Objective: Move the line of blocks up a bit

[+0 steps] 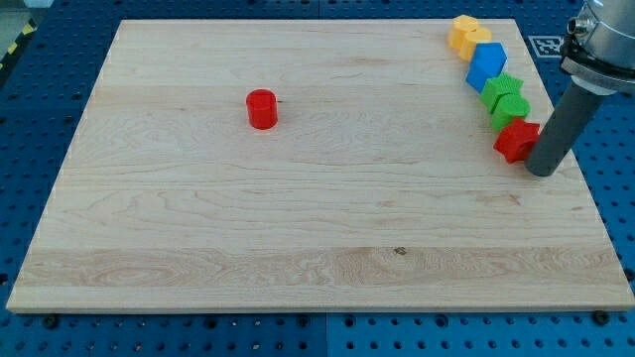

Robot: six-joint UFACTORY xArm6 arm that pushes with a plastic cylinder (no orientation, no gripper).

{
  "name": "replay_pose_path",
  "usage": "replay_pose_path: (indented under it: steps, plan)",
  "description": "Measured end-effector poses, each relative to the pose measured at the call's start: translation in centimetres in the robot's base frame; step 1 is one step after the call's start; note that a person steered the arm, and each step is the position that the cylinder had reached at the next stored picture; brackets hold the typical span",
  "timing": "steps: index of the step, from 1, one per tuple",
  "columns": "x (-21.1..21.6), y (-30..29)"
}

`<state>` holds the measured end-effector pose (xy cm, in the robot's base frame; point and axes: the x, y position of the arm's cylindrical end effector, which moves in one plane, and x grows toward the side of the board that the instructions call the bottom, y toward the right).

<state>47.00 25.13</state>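
A: Nearest the camera, just the bare front edge of the wooden worktop (pixel 317 288). Nothing on it down there.

B: Where's the line?

A: View's top right. From the top: two yellow blocks (pixel 462 34), blue block (pixel 487 64), two green blocks (pixel 504 97), shapes hard to make out, then a red block (pixel 516 140) at the bottom end. They touch, or nearly, and run slanted down to the view's right.

B: And my tip?

A: My tip (pixel 542 171) sits just beside the red block, on its right and slightly below, touching or about to; can't tell which.

B: Jaws?

A: None on this rig, only a rod, so no spread or pinch to report.

B: Step?

A: Judging by that, it's lined up at the tail end, push starting. Next move needs a shove toward the view's top, along the slant, or the chain buckles sideways.

B: Anything in the way?

A: Little room: the yellow blocks are near the top edge. A red cylinder (pixel 262 108) stands well apart, left of centre; no obstacle.
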Motion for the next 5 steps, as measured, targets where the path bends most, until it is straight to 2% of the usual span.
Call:
replay_pose_path:
  steps: [2,4,5]
  plan:
    - [-0.5,0.7]
    - [-4.3,0.5]
    - [-4.6,1.6]
